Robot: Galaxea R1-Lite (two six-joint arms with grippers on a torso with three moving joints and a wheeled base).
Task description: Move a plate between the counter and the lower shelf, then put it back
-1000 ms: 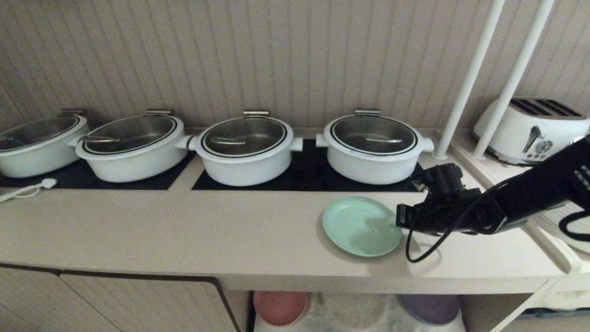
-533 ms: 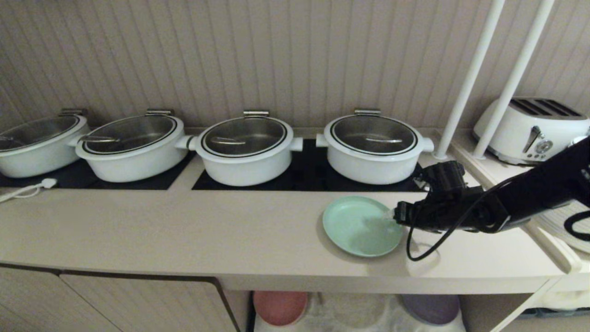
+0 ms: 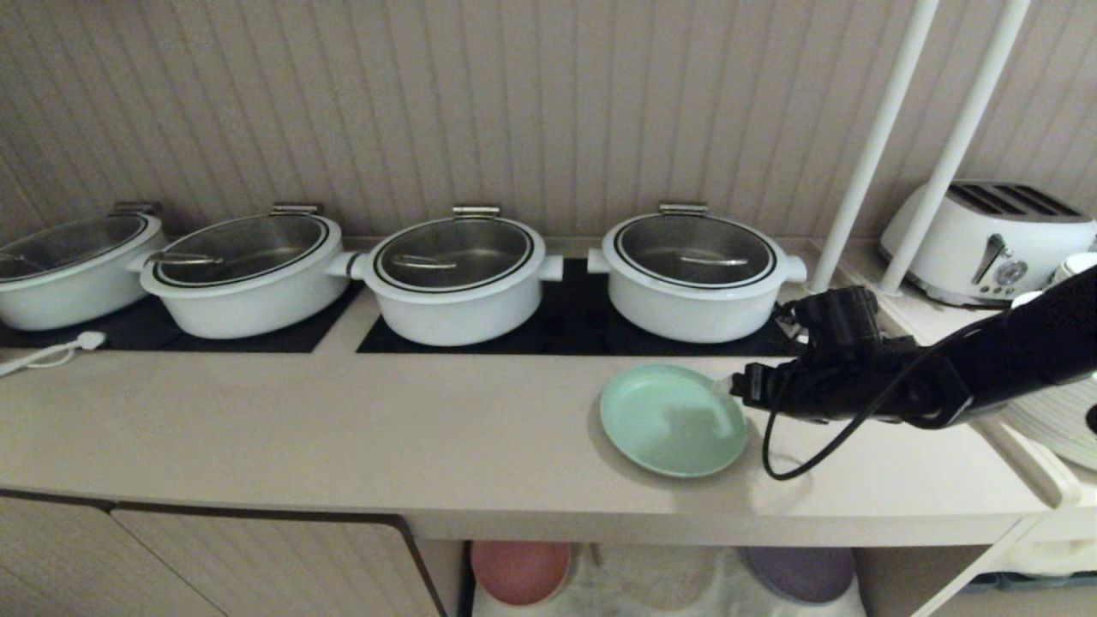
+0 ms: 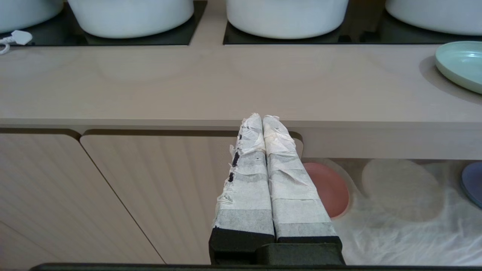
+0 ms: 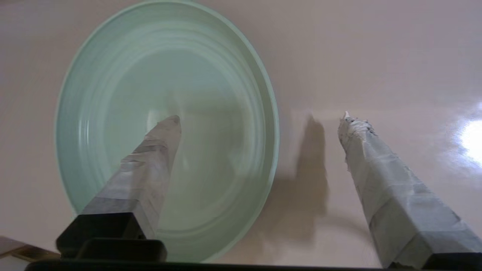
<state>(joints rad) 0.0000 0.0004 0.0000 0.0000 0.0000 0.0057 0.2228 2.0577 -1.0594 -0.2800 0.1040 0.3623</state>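
The mint-green plate (image 3: 673, 420) lies flat on the beige counter (image 3: 343, 428), in front of the rightmost pot. My right gripper (image 3: 730, 386) hovers just above the plate's right rim, open and empty. In the right wrist view the plate (image 5: 165, 124) fills much of the left half of the frame, with one finger (image 5: 150, 162) over its bowl and the other (image 5: 380, 177) over bare counter (image 5: 376, 56). My left gripper (image 4: 262, 117) is shut on nothing, parked before the counter's front edge. The lower shelf (image 4: 399, 226) with its wrinkled white cloth shows under the counter (image 4: 188, 86), and the plate (image 4: 461, 64) appears at the far right.
Several white pots with glass lids (image 3: 692, 274) stand on black hob panels (image 3: 566, 330) behind the plate. A pink plate (image 3: 520, 570) and a purple plate (image 3: 801, 570) sit on the shelf (image 3: 660, 583). Two white poles (image 3: 866, 154), a toaster (image 3: 986, 240) and stacked white plates (image 3: 1058, 424) crowd the right.
My right gripper has opened wide and let go of the plate's right rim, lifting slightly. The plate stays flat on the counter. The left arm has not moved.
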